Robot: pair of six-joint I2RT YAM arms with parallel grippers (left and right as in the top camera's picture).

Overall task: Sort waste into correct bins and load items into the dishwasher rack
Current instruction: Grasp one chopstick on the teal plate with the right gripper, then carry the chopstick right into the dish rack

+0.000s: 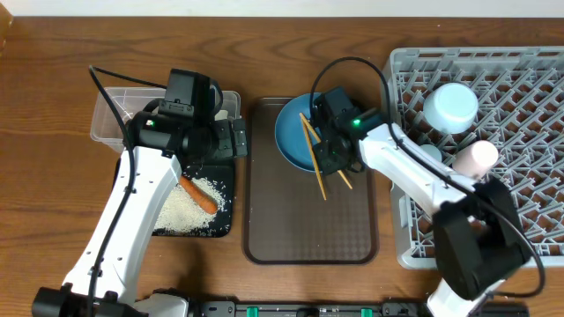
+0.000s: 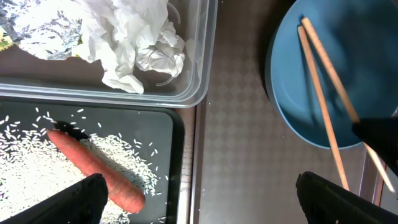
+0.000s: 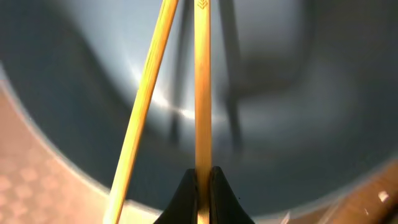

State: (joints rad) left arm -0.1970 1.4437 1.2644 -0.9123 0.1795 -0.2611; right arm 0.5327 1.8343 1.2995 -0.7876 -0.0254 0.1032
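My right gripper (image 1: 330, 160) (image 3: 202, 180) is shut on one wooden chopstick (image 3: 203, 93) over the round blue plate (image 1: 289, 136) (image 3: 298, 124). The other chopstick (image 3: 146, 106) (image 1: 310, 151) lies slanted across the plate beside it. My left gripper (image 1: 234, 139) (image 2: 202, 205) hangs wide open and empty over the edge between the black tray (image 2: 155, 137) and the brown tray. The carrot (image 2: 87, 162) (image 1: 198, 194) and rice (image 1: 181, 216) lie in the black tray. Crumpled white paper (image 2: 137, 43) sits in the clear tub (image 2: 199, 74).
The plate rests at the back of the brown serving tray (image 1: 308, 229). The grey dishwasher rack (image 1: 529, 106) at the right holds a light blue cup (image 1: 451, 106) and a pale pink cup (image 1: 476, 158). My right arm reaches from the rack side across to the plate.
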